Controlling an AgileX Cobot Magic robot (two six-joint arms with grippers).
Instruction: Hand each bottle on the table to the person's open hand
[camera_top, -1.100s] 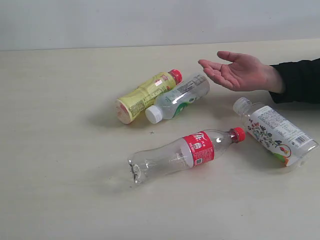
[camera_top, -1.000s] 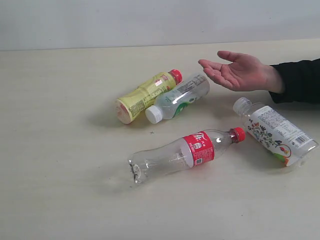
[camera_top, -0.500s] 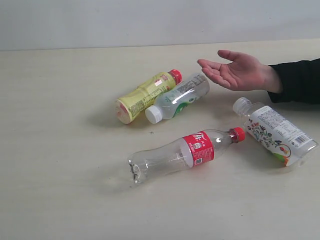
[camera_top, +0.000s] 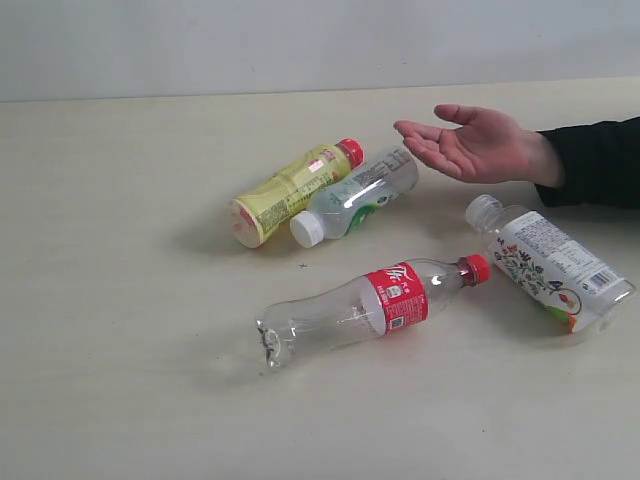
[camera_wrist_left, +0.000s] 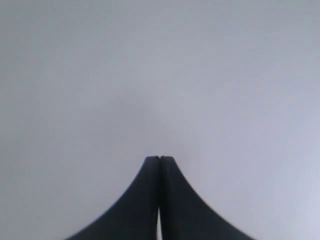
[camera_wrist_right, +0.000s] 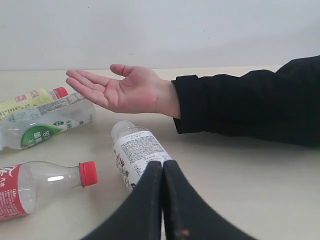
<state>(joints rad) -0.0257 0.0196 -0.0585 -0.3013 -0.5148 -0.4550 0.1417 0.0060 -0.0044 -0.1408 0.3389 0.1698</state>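
Observation:
All the bottles lie on their sides on the beige table (camera_top: 120, 330). A yellow-labelled bottle (camera_top: 290, 190) with a red cap rests against a clear bottle (camera_top: 357, 197) with a white cap and green-white label. Nearer lies a clear bottle (camera_top: 365, 303) with red label and cap. At the right is a wide bottle (camera_top: 548, 264) with a white floral label. An open hand (camera_top: 470, 142), palm up, hovers above the table at the back right. My left gripper (camera_wrist_left: 159, 159) is shut, facing a blank grey surface. Shut too, my right gripper (camera_wrist_right: 162, 163) points at the floral bottle (camera_wrist_right: 137, 152), apart from it.
A black sleeve (camera_top: 600, 160) runs from the hand to the right edge. A pale wall (camera_top: 300, 40) stands behind the table's far edge. Neither arm shows in the exterior view.
The open hand has shifted very slightly to the left. The bottles have not moved.

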